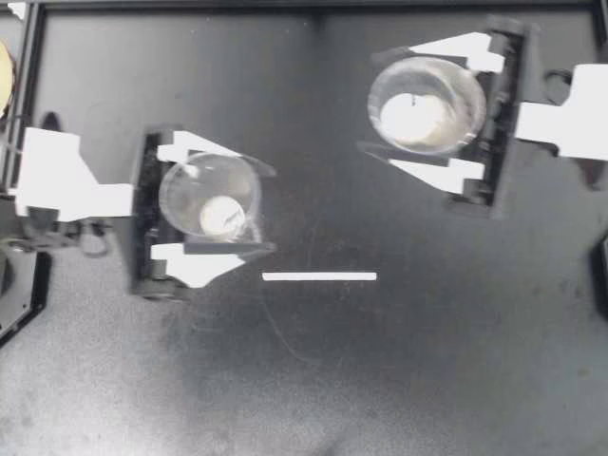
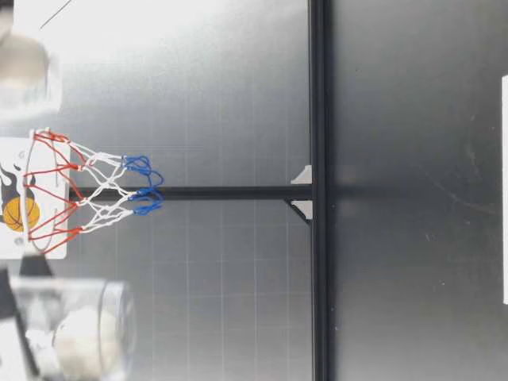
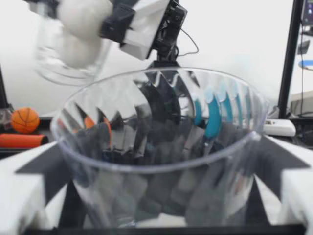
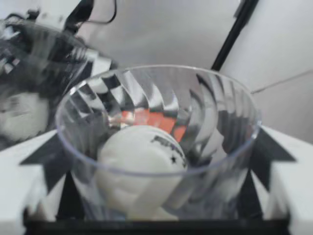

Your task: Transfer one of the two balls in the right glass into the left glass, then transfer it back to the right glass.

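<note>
My left gripper (image 1: 258,209) is shut on the left glass (image 1: 209,195), a clear ribbed cup with a white ball (image 1: 224,217) in it. My right gripper (image 1: 372,103) is shut on the right glass (image 1: 427,104), which holds a white ball (image 1: 415,119). In the low view the left glass (image 2: 87,325) with its ball (image 2: 78,347) hangs well above the table, and the right glass (image 2: 28,75) is also raised. The right wrist view shows a ball (image 4: 139,152) inside the glass (image 4: 161,98) between the fingers. In the left wrist view the glass rim (image 3: 161,161) hides its contents.
A white strip (image 1: 318,276) lies on the dark table between the arms. Behind the table stand a small basketball hoop with a net (image 2: 87,194) and a black frame rail (image 2: 319,190). An orange mini basketball (image 3: 24,120) sits off to the side.
</note>
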{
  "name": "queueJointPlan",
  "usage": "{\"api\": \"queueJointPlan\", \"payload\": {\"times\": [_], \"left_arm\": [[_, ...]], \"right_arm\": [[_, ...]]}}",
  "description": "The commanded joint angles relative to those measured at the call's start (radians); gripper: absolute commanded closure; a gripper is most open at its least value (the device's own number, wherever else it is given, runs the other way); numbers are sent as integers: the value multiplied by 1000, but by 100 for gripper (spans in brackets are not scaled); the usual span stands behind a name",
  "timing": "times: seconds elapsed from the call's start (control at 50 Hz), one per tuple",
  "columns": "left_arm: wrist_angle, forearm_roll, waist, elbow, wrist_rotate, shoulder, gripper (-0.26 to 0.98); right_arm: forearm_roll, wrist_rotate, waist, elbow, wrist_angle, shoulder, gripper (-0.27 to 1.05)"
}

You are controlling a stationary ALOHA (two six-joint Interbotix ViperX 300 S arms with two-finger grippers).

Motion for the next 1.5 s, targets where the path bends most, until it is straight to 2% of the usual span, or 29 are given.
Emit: {"api": "queueJointPlan", "payload": {"times": [0.0, 0.48, 0.82, 1.14, 1.48], "left_arm": [[-9, 0, -8, -51, -9, 26, -4], [-8, 3, -52, -193, -6, 164, -4], [6, 3, -52, -242, -11, 207, -4], [78, 3, -52, -299, -8, 225, -4], [86, 3, -52, -311, -8, 222, -4]], "right_arm": [[-3, -40, -9, -54, -29, 20, 5], [0, -327, -21, -124, -166, 156, 5], [0, -468, -21, -124, -227, 167, 5], [-11, -568, -20, -126, -247, 184, 5], [-14, -686, -20, -126, -250, 204, 5]]}}
